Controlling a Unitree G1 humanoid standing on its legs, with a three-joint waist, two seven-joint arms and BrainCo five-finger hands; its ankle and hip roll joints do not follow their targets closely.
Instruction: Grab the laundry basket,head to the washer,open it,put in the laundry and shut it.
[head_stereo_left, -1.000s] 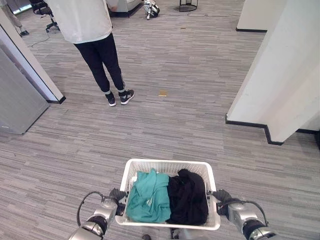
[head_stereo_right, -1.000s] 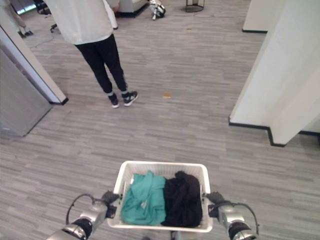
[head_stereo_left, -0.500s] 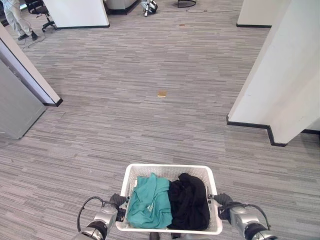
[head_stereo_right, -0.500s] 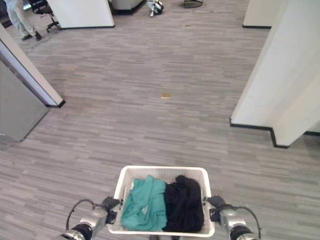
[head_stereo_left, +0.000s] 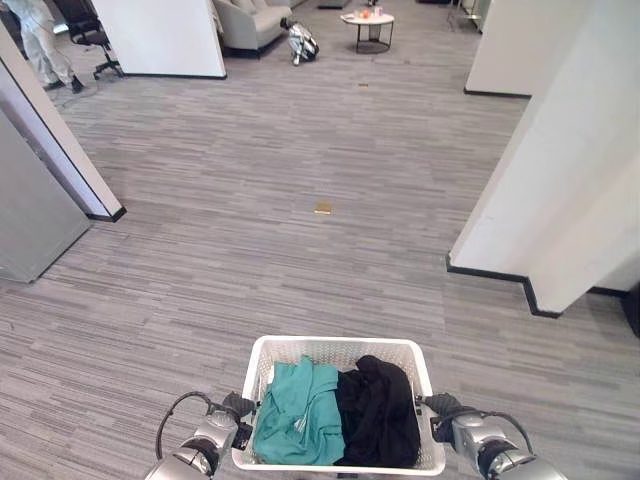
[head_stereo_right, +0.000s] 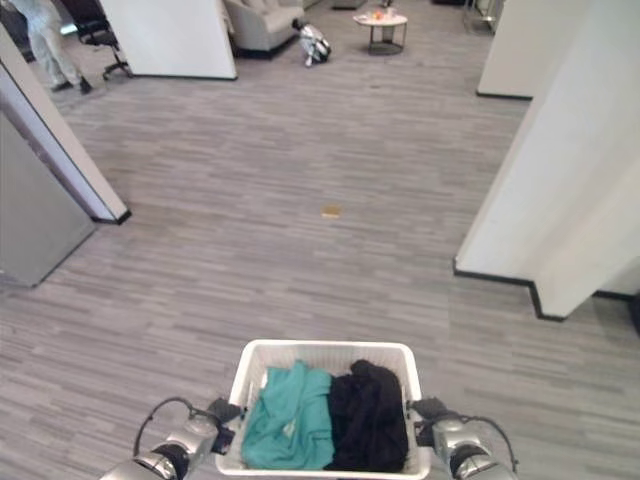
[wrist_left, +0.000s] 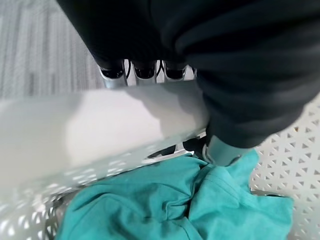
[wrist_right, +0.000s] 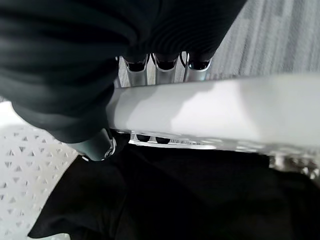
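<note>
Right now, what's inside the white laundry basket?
The laundry basket holds a teal garment on the left hand side and a black garment on the right hand side. They cover the bottom, so anything beneath is hidden.

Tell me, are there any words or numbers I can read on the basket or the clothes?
None: the white basket, the teal garment and the black garment show no readable text.
Tiny white mark on the teal garment: too small to read.
</note>
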